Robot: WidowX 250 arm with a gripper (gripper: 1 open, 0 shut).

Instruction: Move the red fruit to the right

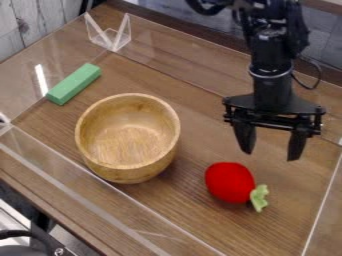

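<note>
The red fruit (230,183) lies on the wooden table near the front right, its green leafy tip (259,196) pointing right. My gripper (271,152) hangs above and a little behind and to the right of the fruit. Its black fingers (245,143) point down and stand wide open, with nothing between them. The fruit is not touched.
A wooden bowl (127,136) stands left of the fruit. A green rectangular block (75,82) lies at the back left. Clear plastic walls (107,33) enclose the table, with a low front wall (80,190) and a right edge (329,190).
</note>
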